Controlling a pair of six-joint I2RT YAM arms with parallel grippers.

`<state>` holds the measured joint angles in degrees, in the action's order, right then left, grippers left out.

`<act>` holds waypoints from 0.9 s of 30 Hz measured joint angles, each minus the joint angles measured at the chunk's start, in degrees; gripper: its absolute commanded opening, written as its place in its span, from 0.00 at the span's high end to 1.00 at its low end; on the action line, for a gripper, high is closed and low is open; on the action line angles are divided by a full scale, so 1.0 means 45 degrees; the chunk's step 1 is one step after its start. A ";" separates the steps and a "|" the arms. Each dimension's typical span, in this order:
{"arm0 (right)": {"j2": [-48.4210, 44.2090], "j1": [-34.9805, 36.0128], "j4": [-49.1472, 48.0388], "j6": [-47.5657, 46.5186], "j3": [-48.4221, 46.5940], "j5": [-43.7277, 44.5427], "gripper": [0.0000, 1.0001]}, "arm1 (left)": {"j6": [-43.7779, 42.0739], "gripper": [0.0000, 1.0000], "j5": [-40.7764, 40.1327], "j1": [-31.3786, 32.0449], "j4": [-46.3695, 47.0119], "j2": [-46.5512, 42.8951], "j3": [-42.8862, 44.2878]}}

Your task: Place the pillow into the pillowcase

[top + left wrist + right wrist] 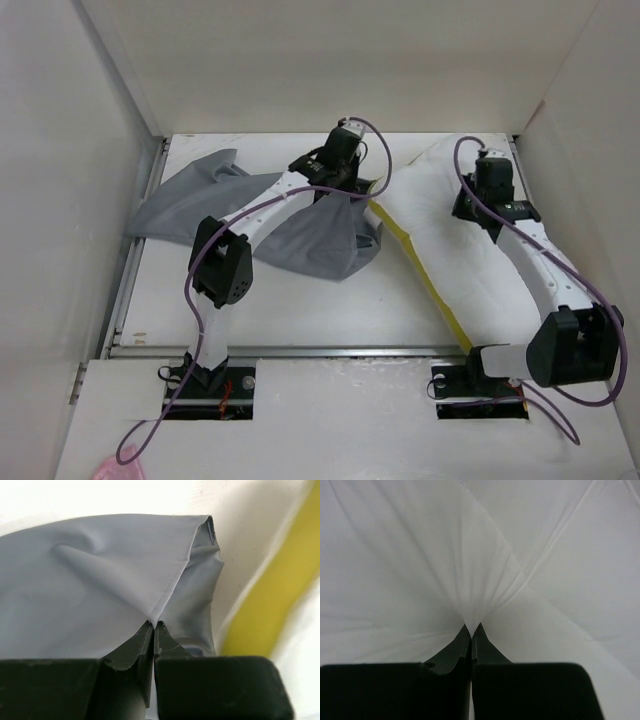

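Both grippers are clamping cloth. Our left gripper (152, 625) is pinching a fold of the pillowcase (100, 575) near its open hem, and our right gripper (471, 627) is bunching the cover of the pillow (470, 555). Seen from above, the pillowcase is lying toward ten o'clock and the pillow toward two o'clock, just beside each other. We are judging the grey sack limp and slippery, best taken at the hem. The pillow is looking light and squashy, so we are favouring a corner.

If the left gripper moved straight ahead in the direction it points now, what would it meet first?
The pillowcase: the left gripper is shut on its fold, and more grey cloth lies directly ahead, it seems.
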<state>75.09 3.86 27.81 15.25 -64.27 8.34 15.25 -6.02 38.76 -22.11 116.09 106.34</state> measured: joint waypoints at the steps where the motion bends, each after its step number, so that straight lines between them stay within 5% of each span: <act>1: 0.0029 0.0345 -0.0005 0.0078 0.0301 -0.0005 1.00 | 0.0005 1.00 0.0000 0.0000 -0.0034 0.0000 0.0083; 9: 0.1681 0.2317 -0.0554 0.0957 0.0840 0.0282 1.00 | 0.0024 1.00 0.0068 0.0034 -0.0287 -0.0053 0.0112; 21: 0.3910 0.2735 -0.0777 0.1812 -0.2278 0.1982 1.00 | 0.0102 1.00 0.0228 0.0534 -0.0389 -0.2093 -0.2050; 27: 0.3895 0.5139 -0.1098 0.2079 -0.2045 0.2472 1.00 | 0.0282 1.00 0.0248 0.0563 -0.0651 -0.1647 -0.0933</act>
<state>92.62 26.98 22.87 24.60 -73.47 19.46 16.51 -4.91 41.30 -25.04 108.68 102.15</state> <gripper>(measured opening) 0.019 0.007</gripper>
